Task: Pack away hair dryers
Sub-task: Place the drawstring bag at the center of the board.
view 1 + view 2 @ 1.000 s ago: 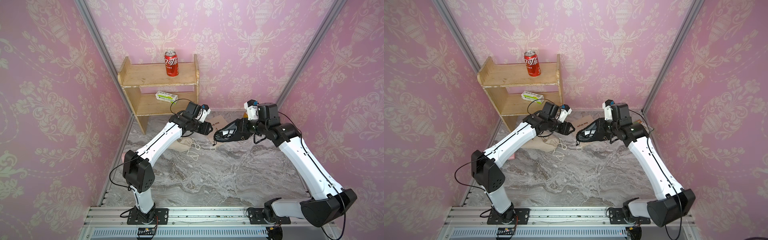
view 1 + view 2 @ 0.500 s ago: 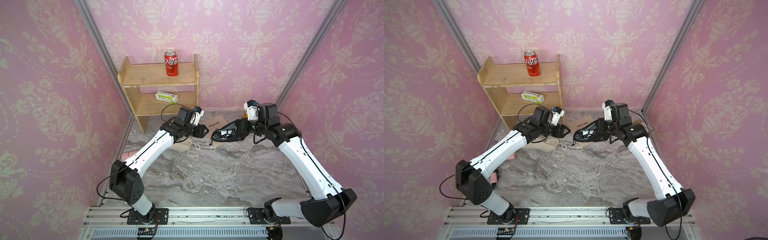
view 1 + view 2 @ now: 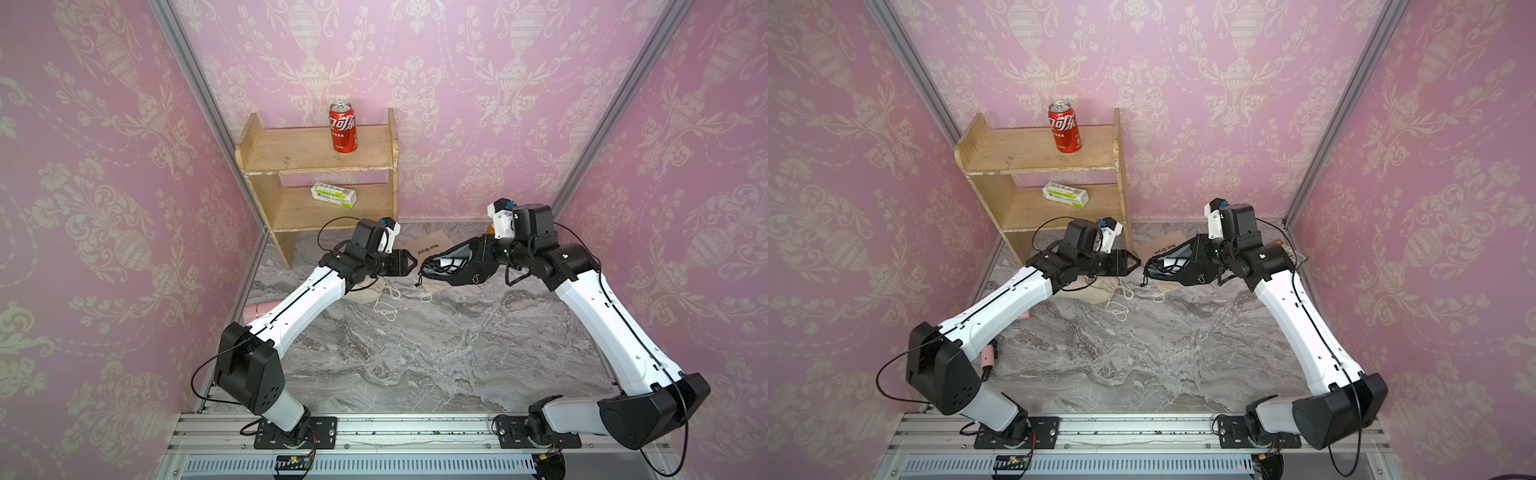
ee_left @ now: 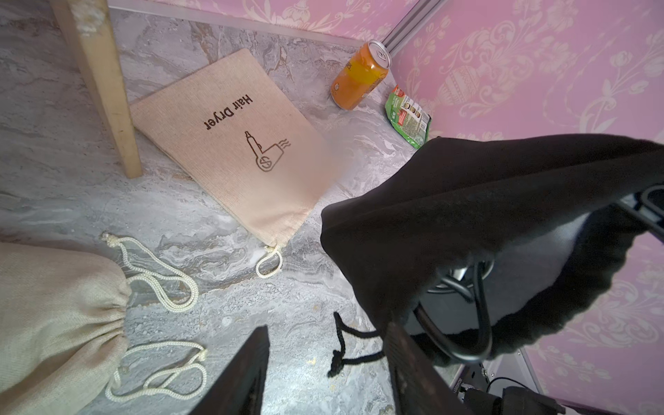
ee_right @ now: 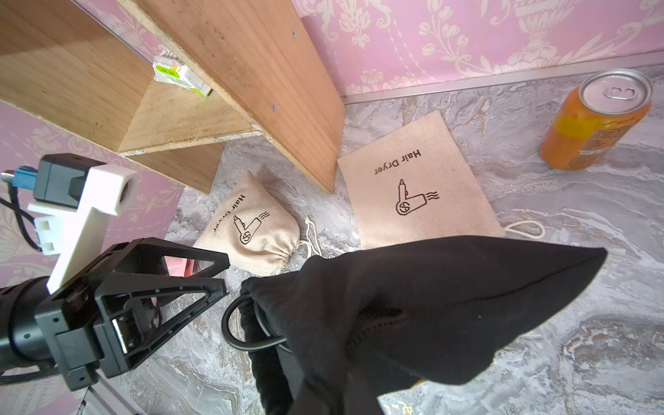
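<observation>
My right gripper (image 3: 478,261) is shut on the back of a black drawstring pouch (image 3: 461,266) and holds it off the floor, mouth toward the left arm. A white hair dryer (image 3: 446,262) lies inside it. A loop of the dryer's black cord (image 5: 237,330) hangs out of the mouth. My left gripper (image 3: 413,264) stands open and empty just in front of that mouth, with the pouch's drawstring (image 4: 339,345) hanging between its fingers. A pale pink hair dryer (image 3: 254,309) lies by the left wall, mostly hidden under the left arm.
A filled beige pouch (image 5: 251,230) lies tied below the left gripper, and a flat empty one (image 5: 416,187) beside it. A wooden shelf (image 3: 291,162) in the back left corner carries a red can (image 3: 343,129) and a small box (image 3: 333,195). An orange can (image 5: 596,122) and a green packet (image 4: 407,115) are at the back right.
My left gripper drew back a little from the pouch's mouth, then stayed about there, while its elbow swung outward to the left. The right arm has kept the pouch almost still.
</observation>
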Controlling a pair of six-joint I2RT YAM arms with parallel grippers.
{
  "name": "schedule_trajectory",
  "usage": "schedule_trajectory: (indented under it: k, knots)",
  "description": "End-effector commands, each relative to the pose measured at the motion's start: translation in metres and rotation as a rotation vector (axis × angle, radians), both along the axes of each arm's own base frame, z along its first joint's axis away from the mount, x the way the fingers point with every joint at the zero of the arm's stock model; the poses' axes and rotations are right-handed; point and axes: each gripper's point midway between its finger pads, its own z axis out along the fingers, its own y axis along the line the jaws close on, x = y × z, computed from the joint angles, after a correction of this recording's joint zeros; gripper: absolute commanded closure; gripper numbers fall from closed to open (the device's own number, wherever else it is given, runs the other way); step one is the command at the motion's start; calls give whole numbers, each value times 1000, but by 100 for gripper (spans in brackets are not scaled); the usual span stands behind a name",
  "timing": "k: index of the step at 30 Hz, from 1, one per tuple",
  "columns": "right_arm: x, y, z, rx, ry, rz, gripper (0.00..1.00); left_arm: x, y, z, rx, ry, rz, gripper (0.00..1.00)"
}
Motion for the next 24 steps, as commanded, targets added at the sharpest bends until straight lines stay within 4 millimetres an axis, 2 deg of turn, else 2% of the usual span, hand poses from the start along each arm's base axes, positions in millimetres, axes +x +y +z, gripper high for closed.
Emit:
schedule_trajectory:
  k: [1, 11, 24]
  knots:
    - [10, 1, 30, 38, -86, -21, 100, -5, 1, 18, -107, 23, 44, 46]
    - [14, -2, 29, 48, -80, -51, 100, -7, -4, 6, -209, 92, 85, 48]
    - [20, -1, 26, 47, -67, -62, 100, -8, -11, 6, -309, 128, 97, 50]
